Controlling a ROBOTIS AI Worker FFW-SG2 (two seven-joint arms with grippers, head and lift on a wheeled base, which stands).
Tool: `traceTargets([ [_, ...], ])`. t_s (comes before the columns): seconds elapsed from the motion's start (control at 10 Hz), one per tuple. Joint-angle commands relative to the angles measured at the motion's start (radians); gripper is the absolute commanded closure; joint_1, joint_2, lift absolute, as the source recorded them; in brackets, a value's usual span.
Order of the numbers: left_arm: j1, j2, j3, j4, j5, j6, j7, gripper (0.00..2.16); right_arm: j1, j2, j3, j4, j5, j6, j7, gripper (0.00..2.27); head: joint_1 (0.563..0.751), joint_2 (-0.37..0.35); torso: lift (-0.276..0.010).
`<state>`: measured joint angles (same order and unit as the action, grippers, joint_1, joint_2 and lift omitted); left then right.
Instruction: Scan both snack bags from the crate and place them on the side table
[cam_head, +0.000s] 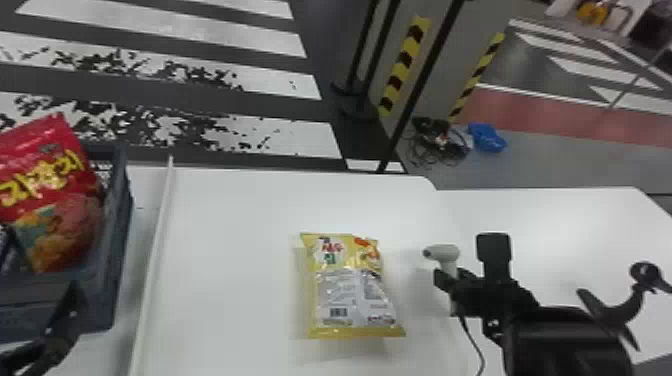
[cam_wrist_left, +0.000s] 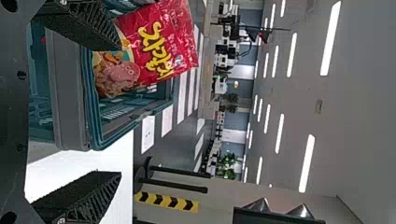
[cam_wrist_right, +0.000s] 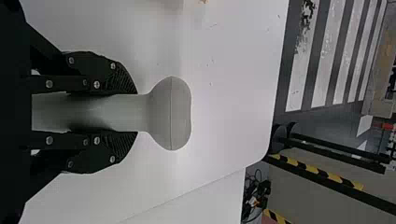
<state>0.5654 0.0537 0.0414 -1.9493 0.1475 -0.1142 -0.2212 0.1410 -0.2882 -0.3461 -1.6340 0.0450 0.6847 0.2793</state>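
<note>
While right jaws grip a scanner (cam_head: 442, 251), left jaws parted, yellow bag (cam_head: 350, 292) on white table (cam_head: 230, 225), striped floor (cam_head: 250, 42) beyond.

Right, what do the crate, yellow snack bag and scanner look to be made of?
Crate: probably rigid moulded plastic, fairly matte, with openwork walls and a thick rim.
Yellow snack bag: thin glossy film, with creases and highlights; plastic or foil laminate, can't tell which.
Scanner: likely hard plastic, smooth satin grey, with a seam across its head.
</note>
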Motion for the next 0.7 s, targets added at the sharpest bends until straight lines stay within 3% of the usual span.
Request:
traceTargets([
  [0.0,-0.001,0.0,0.0,0.001,0.001,0.0,-0.001,0.04,-0.011,-0.003,0.009,0.034,0.001,-0.01,0.0,2.25,0.695,-0.35,-0.095],
  [0.5,0.001,0.0,-0.001,0.003,0.003,0.0,-0.001,0.04,-0.026,-0.006,0.018,0.108,-0.001,-0.084,-0.006,2.25,0.695,-0.35,-0.095],
  [0.6,0.001,0.0,-0.001,0.001,0.003,0.0,-0.001,0.04,-0.026,-0.006,0.016,0.118,-0.001,-0.096,-0.012,2.13,0.695,-0.35,-0.095],
])
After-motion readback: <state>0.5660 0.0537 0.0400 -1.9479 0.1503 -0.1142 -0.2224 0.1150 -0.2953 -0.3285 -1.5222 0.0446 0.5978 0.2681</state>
